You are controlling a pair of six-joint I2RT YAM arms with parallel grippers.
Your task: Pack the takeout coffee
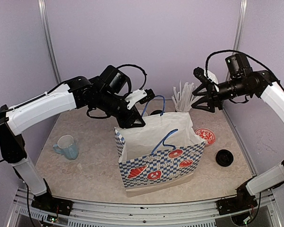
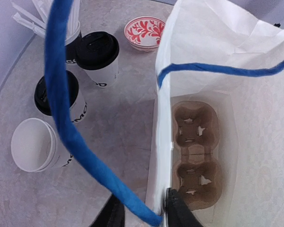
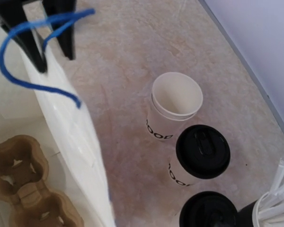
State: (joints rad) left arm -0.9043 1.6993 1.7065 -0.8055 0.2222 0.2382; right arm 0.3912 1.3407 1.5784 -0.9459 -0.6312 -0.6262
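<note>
L gripper (image 2: 144, 196): jaws part-spread astride bag (image 1: 156, 156) rear rim, blue handle (image 2: 61, 94) looped between them. One finger touches bag wall, other stands off; can't tell if pinching.
R gripper (image 1: 202, 92): spread, empty, in air above rear-right of table (image 1: 85, 175), near straw cup (image 1: 182, 99).
Cups: 3 on table behind bag, outside it, in a row. Lidless one (image 3: 176, 101), then lidded (image 3: 202, 151), then lidded (image 3: 208, 210), last just beside straw cup.
Bag upright, mouth open; brown carrier (image 2: 196, 151) flat on its floor, slots unfilled.
Also on table: bowl (image 1: 206, 135), loose lid (image 1: 224, 157), mug (image 1: 66, 146).
</note>
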